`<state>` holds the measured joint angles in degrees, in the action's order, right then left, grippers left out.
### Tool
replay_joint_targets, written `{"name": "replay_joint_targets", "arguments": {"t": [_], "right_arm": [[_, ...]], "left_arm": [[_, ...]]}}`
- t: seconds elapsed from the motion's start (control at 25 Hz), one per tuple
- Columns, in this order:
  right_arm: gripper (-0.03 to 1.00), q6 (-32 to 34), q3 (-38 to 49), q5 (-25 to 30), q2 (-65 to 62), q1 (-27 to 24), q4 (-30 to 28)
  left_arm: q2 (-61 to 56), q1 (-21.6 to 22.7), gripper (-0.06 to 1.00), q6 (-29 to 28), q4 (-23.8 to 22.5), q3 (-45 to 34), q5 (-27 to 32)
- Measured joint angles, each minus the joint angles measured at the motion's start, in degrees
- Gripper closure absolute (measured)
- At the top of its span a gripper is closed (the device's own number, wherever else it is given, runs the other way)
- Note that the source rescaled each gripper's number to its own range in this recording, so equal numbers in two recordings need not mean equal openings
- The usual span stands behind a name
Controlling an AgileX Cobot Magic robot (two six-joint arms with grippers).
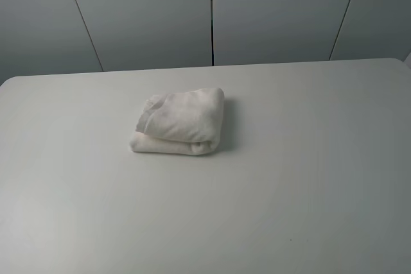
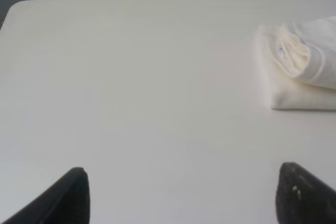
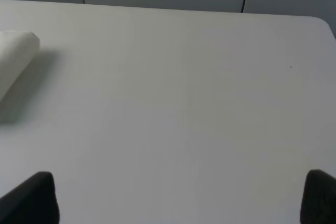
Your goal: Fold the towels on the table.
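Observation:
The cream terry towel (image 1: 180, 123) lies folded in a compact bundle near the middle of the white table (image 1: 308, 178). It also shows in the left wrist view (image 2: 302, 69), with a small dark-printed label (image 2: 281, 51) on its upper fold, and its end shows in the right wrist view (image 3: 16, 56). Neither arm shows in the exterior high view. My left gripper (image 2: 184, 195) is open and empty over bare table, well apart from the towel. My right gripper (image 3: 181, 198) is open and empty, also apart from the towel.
A grey panelled wall (image 1: 212, 11) stands behind the table's far edge. The table's rounded far corners show in both wrist views (image 2: 16, 6) (image 3: 323, 22).

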<state>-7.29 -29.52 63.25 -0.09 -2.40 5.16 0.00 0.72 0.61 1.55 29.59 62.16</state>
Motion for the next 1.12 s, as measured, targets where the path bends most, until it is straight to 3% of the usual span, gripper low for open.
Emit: {"name": "replay_joint_targets", "arguments": {"t": [1.12], "right_arm": [[-0.03, 0.1, 0.0, 0.0, 0.0, -0.3, 0.0]], "left_arm": [[0.0, 0.2, -0.01, 0.0, -0.1, 0.0, 0.0]]}}
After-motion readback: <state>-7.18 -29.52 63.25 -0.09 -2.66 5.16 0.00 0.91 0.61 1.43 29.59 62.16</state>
